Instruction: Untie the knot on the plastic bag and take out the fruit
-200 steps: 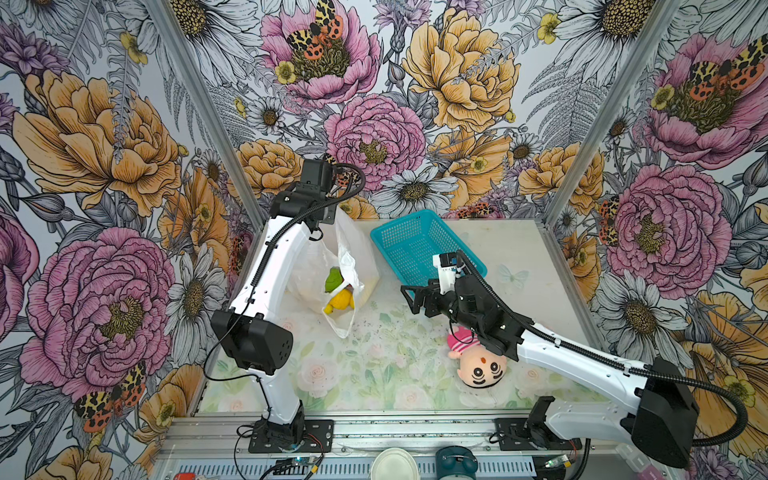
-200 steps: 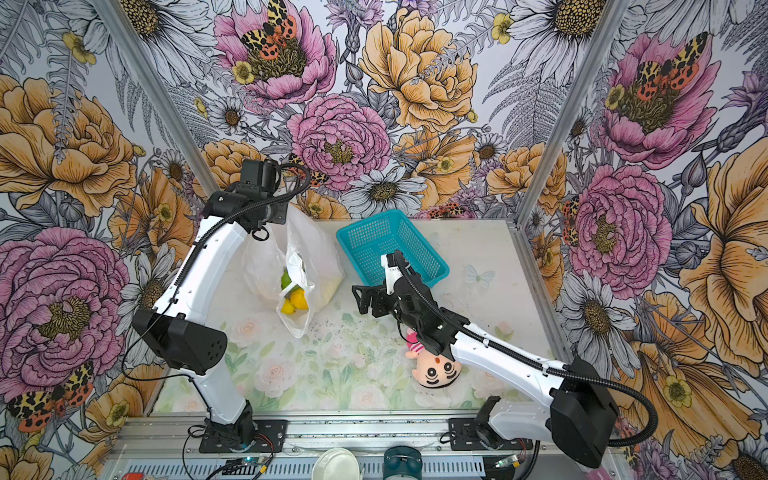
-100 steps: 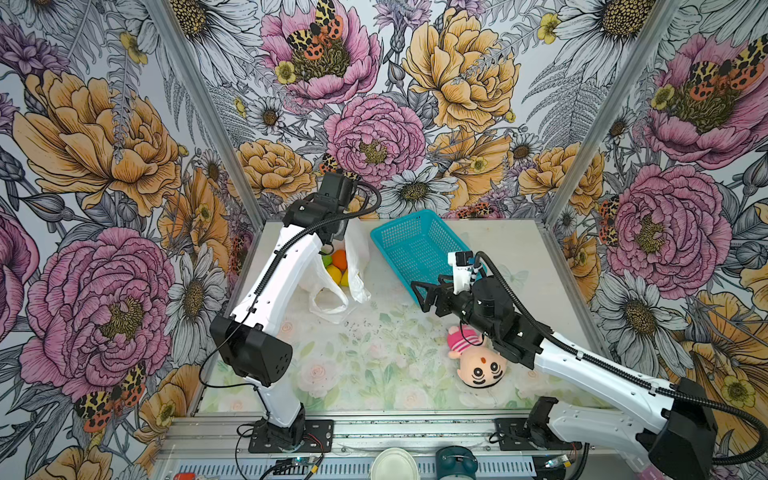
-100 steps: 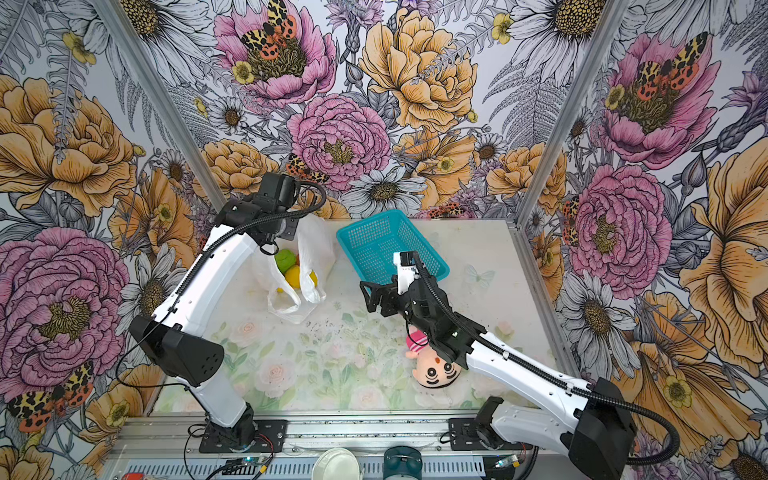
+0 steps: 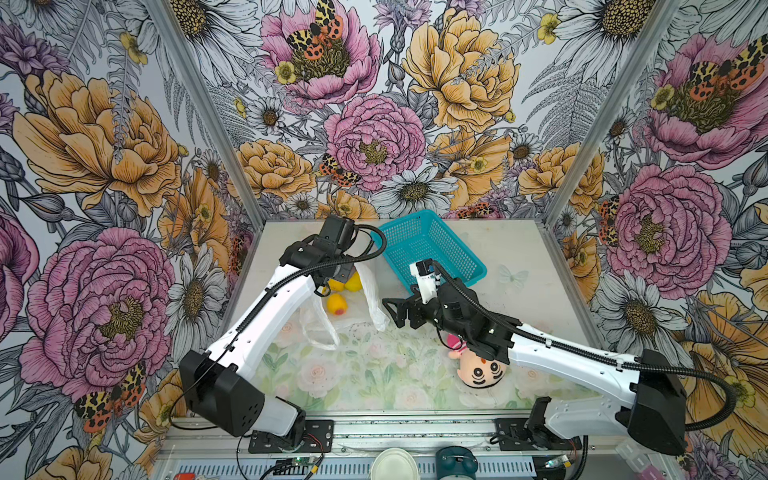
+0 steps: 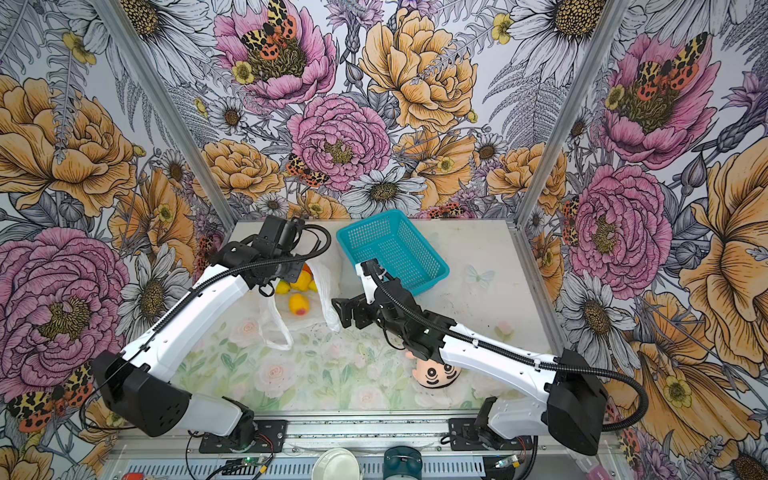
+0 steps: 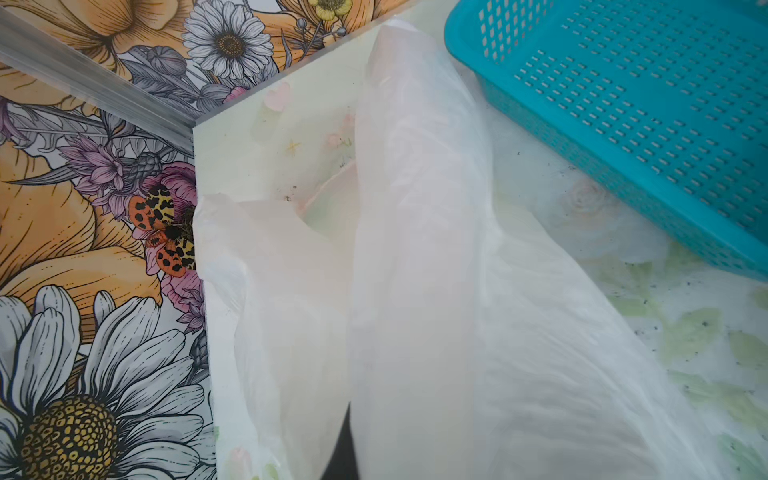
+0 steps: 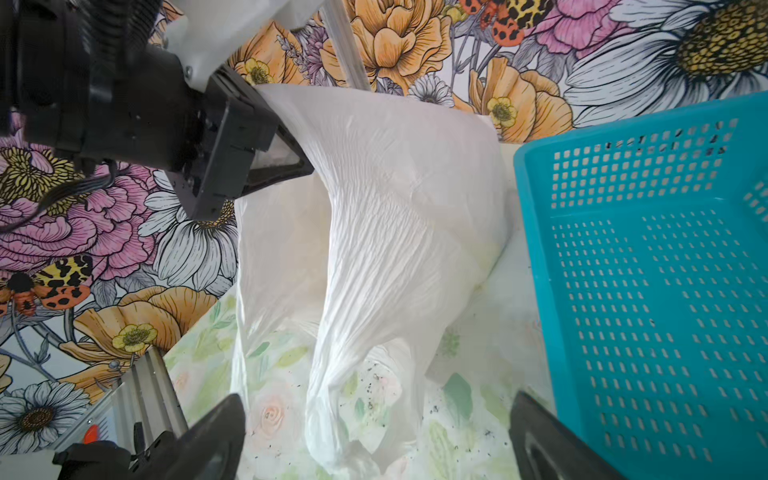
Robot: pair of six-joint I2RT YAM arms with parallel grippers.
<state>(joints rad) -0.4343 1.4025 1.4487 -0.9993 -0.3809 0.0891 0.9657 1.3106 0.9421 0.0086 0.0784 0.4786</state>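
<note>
My left gripper (image 8: 266,166) is shut on a fold of the thin white plastic bag (image 5: 372,299) and holds it up at the table's back left. In the left wrist view the bag (image 7: 415,249) fills the frame in front of the left gripper (image 7: 345,453). Yellow fruit (image 5: 336,304) lies low beside the film, and more fruit (image 6: 301,282) shows beside it; whether it is still inside I cannot tell. A loose handle loop (image 5: 318,332) trails on the table. The knot is out of view. My right gripper (image 5: 392,313) stands open beside the hanging bag (image 8: 374,228), touching nothing.
A teal mesh basket (image 5: 432,253) stands at the back, right of the bag and close behind my right wrist. A plush doll (image 5: 482,370) lies under my right forearm. Flowered walls close in the left, back and right sides.
My left gripper has come down and to the right with the bag, so the bag sags lower and yellow fruit now shows by the table. My right gripper has shifted a little left.
</note>
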